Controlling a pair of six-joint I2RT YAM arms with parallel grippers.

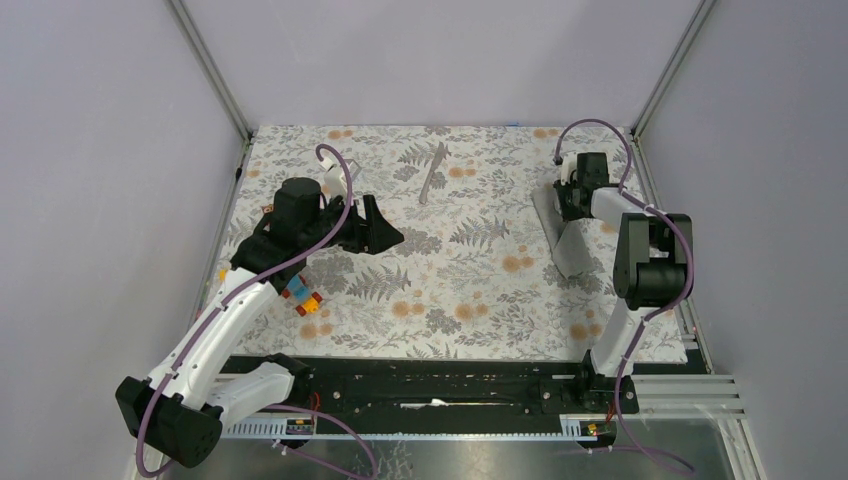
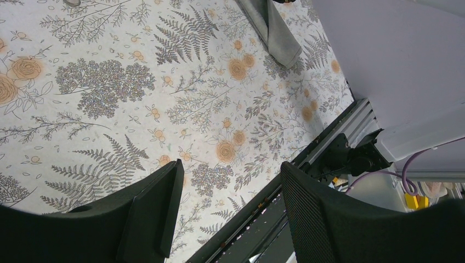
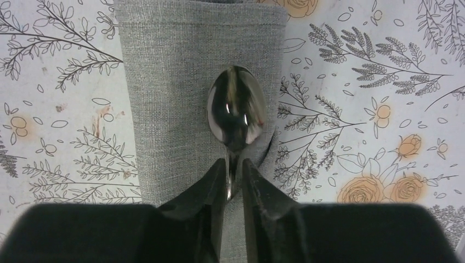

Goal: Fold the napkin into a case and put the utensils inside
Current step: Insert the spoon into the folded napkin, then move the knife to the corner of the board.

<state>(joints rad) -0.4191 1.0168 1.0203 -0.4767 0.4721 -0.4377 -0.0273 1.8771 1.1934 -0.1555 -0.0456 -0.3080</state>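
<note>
The right gripper is slightly open around the neck of the spoon, just below the bowl. The bowl points away from the wrist and hangs over the grey case; whether it touches the cloth cannot be told. The case lies flat on the tablecloth at the right side of the table, close to the right arm. The other utensil lies alone near the far middle, well apart from the case (too small to tell what kind). The left gripper hovers over the left of the cloth, fingers spread wide and holding nothing. Small coloured blocks sit beside the left arm.
</note>
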